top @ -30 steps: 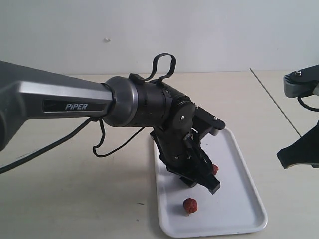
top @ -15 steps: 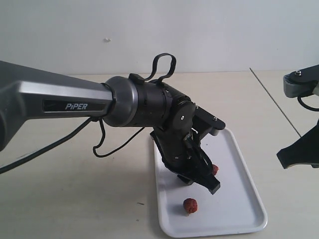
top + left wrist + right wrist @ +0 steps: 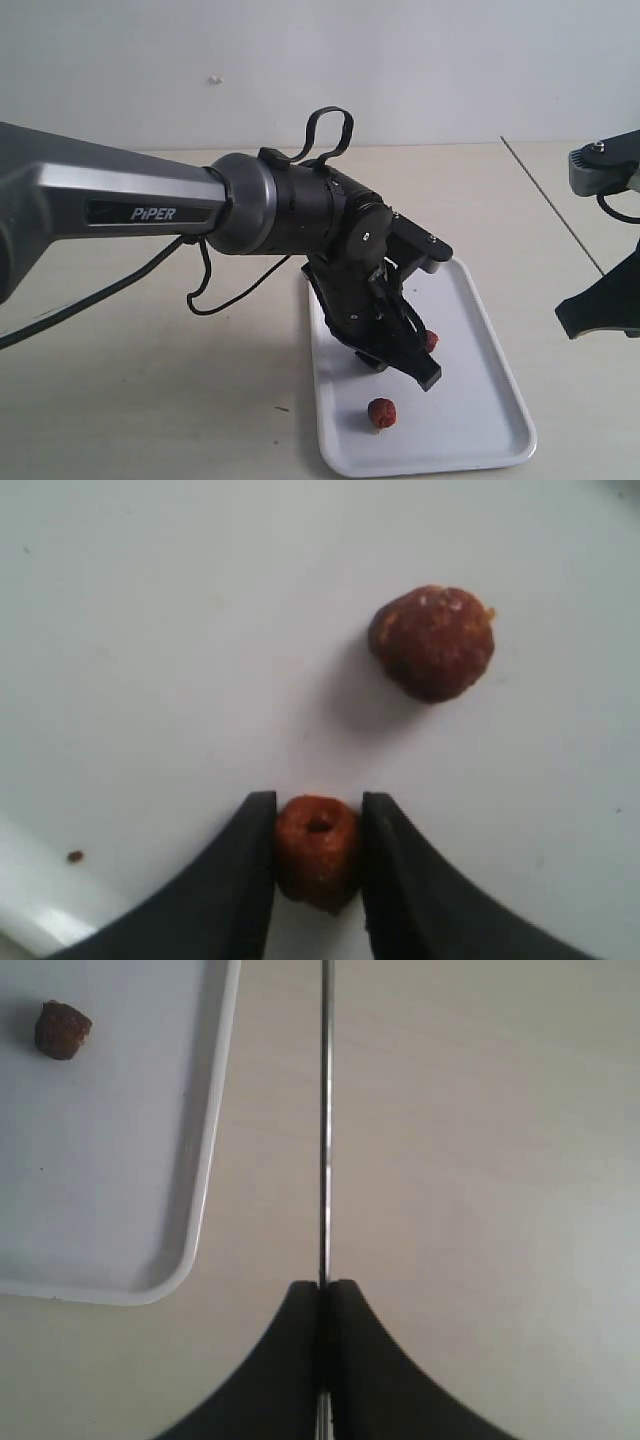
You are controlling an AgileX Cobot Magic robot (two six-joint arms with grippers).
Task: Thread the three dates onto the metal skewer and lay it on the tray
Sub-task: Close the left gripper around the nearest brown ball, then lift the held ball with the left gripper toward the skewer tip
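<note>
Two dates are recorded in the left wrist view, both seen against the white floor of the tray (image 3: 150, 630). One date (image 3: 318, 848) is pinched between the left jaws, which are closed partway, one pad (image 3: 250, 880) pressed to each side of it; a small hole is seen in its upper face. The second date (image 3: 432, 642) lies loose ahead of the jaws and apart from them. A dark speck (image 3: 75, 856) is noted near the tray rim.

In the exterior view the tray (image 3: 480, 400) is seen flat on the bench (image 3: 150, 400), and the left arm (image 3: 300, 215) is extended over it with the jaws lowered close to the tray floor. One date (image 3: 381, 412) lies free in the near part of the tray. A further date (image 3: 431, 341) shows just beside the jaws, partly hidden by them; whether it is the pinched one cannot be told.

The skewer (image 3: 324, 1110) is held at one end by the right jaws, which are shut tight on it. The rod runs straight out from them above the bare bench (image 3: 480, 1160), alongside the tray rim (image 3: 200, 1160) and clear of it. The visible length of the skewer is bare. One date (image 3: 62, 1028) is seen inside the tray in that view. In the exterior view the skewer can be made out as a thin line.
</note>
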